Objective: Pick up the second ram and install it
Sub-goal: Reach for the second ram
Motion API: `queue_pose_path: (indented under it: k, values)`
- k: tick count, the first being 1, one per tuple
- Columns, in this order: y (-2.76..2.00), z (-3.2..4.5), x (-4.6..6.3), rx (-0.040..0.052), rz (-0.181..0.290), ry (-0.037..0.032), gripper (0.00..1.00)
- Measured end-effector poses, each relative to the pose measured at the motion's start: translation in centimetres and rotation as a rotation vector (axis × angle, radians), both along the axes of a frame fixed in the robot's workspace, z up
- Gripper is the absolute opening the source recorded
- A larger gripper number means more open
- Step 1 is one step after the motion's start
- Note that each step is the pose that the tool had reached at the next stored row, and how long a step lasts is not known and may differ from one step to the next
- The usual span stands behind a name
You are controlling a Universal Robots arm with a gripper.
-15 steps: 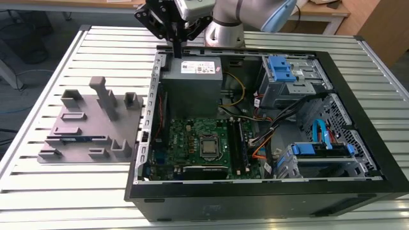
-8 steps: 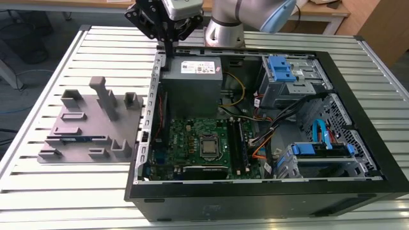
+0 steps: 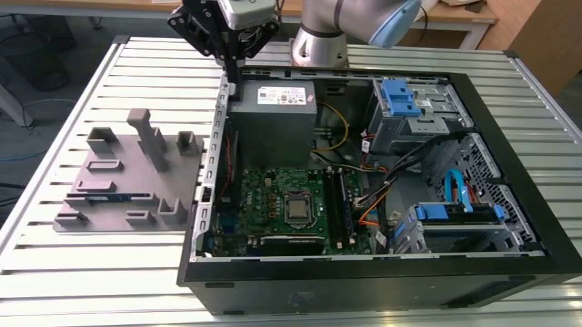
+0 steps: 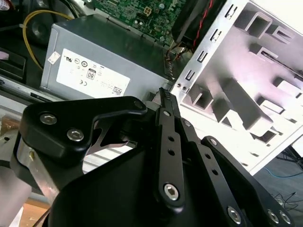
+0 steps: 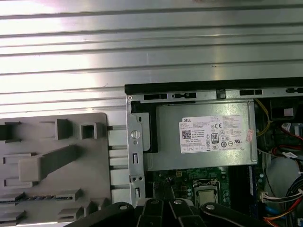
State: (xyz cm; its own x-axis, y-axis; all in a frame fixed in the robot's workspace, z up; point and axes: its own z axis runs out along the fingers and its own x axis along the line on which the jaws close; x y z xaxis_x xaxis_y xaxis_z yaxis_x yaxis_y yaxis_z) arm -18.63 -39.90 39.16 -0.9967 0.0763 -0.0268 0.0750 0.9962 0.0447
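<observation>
The second ram (image 3: 116, 198) is a thin dark strip with a bluish patch. It lies in a slot near the front of the grey fixture (image 3: 127, 177), on the exterior view's left. My gripper (image 3: 233, 71) hangs high over the back edge of the open computer case (image 3: 364, 272), above the corner next to the power supply (image 3: 272, 122). That is far from the ram. Its black fingers (image 4: 163, 94) come together to one tip with nothing between them, so it is shut and holds nothing.
The case lies open on a slatted metal table (image 3: 91, 286). Inside it are the green motherboard (image 3: 282, 204), drive cages with blue tabs (image 3: 400, 95) and loose cables (image 3: 382, 177). The fixture's upright posts (image 3: 150, 139) rise beside the case wall (image 3: 218, 136).
</observation>
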Motion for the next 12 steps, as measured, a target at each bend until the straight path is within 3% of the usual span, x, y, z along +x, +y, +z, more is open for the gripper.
queue_pose_path:
  k: [4,12]
  values:
    - [0.00,-0.05,-0.3,-0.0001,0.000,0.0002,0.11]
    - [0.00,-0.09,-2.2,-0.0001,0.000,0.0001,0.11]
